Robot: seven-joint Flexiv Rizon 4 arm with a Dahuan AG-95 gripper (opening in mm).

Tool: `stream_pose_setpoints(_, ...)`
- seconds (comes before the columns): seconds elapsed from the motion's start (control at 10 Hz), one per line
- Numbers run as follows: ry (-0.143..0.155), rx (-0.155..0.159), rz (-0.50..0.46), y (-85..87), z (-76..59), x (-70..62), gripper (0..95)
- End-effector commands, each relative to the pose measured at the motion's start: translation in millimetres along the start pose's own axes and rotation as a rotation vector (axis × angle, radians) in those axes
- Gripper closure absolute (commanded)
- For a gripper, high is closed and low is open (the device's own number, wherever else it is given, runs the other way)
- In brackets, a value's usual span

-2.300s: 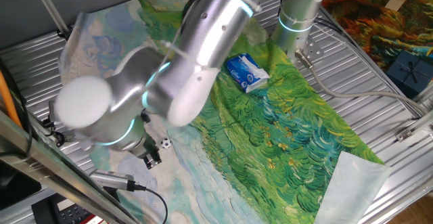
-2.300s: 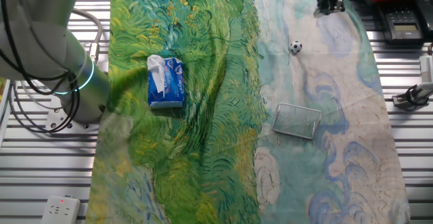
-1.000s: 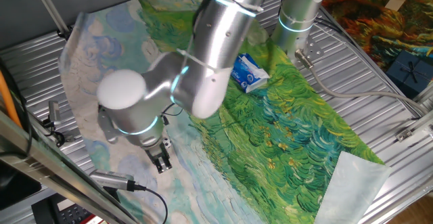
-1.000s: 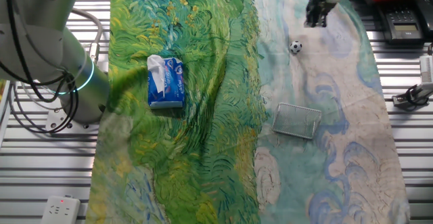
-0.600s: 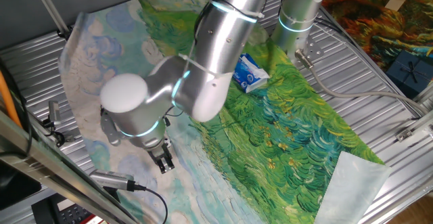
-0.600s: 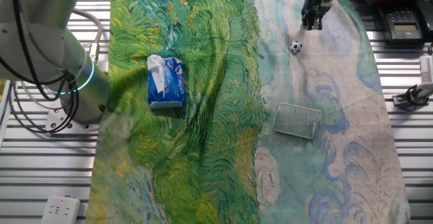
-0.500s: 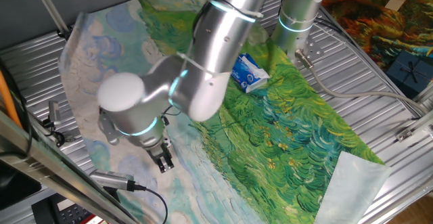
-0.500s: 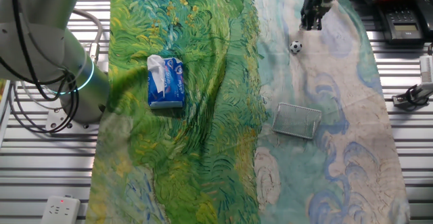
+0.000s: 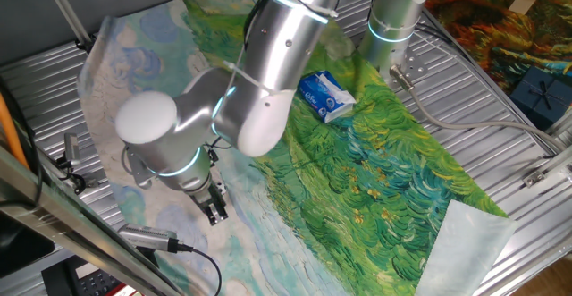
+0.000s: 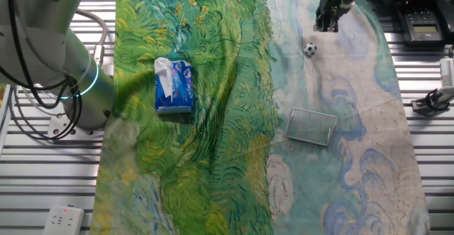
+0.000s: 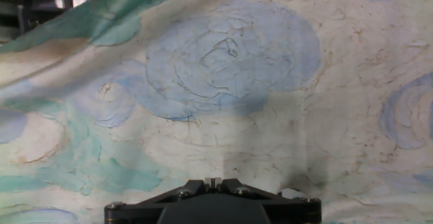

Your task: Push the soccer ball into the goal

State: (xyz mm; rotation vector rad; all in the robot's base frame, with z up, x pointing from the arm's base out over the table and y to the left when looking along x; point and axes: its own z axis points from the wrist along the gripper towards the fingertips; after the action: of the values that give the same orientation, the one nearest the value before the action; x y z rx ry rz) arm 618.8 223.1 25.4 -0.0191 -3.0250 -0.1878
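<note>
White-black soccer ball (image 10: 310,49) near tabletop far-right corner, just inward of tool (image 10: 328,23); goal (image 10: 311,126) further along same line, mid-tabletop. Tool jaw state: closed.

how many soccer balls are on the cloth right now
1. The tiny white soccer ball with black patches lies on the painted cloth's pale part, just below the gripper. The arm partly hides it from the opposite fixed camera.

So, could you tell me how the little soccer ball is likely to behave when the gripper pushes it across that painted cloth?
Being round and tiny, the soccer ball will probably roll off at a light touch. The cloth lies in wrinkles, which may deflect it short of the goal.
</note>
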Motion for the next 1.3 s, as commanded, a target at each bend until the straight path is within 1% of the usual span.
stream_pose_setpoints(0.1,0.023,-0.007,0.004,0.0,-0.9,0.5,95.0)
stream_pose_setpoints(0.2,0.048,0.003,0.008,-5.7,-1.8,3.6,95.0)
stream_pose_setpoints(0.3,0.054,0.006,-0.031,-32.4,2.2,17.6,95.0)
stream_pose_setpoints(0.4,0.047,0.006,-0.072,-57.1,8.2,31.2,95.0)
stream_pose_setpoints(0.5,0.045,0.001,-0.108,-75.1,10.4,39.2,95.0)
stream_pose_setpoints(0.6,0.054,0.008,-0.173,-102.9,2.7,42.3,95.0)
stream_pose_setpoints(0.7,0.099,0.039,-0.248,-129.6,-21.1,31.4,95.0)
stream_pose_setpoints(0.8,0.138,0.093,-0.265,-135.6,-42.2,17.1,95.0)
stream_pose_setpoints(0.9,0.162,0.100,-0.292,-136.7,-58.8,1.6,95.0)
stream_pose_setpoints(1.0,0.148,0.091,-0.282,-136.4,-58.7,-0.4,95.0)
stream_pose_setpoints(1.1,0.131,0.061,-0.266,-135.4,-56.3,-2.1,95.0)
stream_pose_setpoints(1.2,0.083,-0.023,-0.225,-132.0,-50.1,-5.3,95.0)
stream_pose_setpoints(1.3,0.038,-0.035,-0.208,-127.2,-42.2,-6.6,95.0)
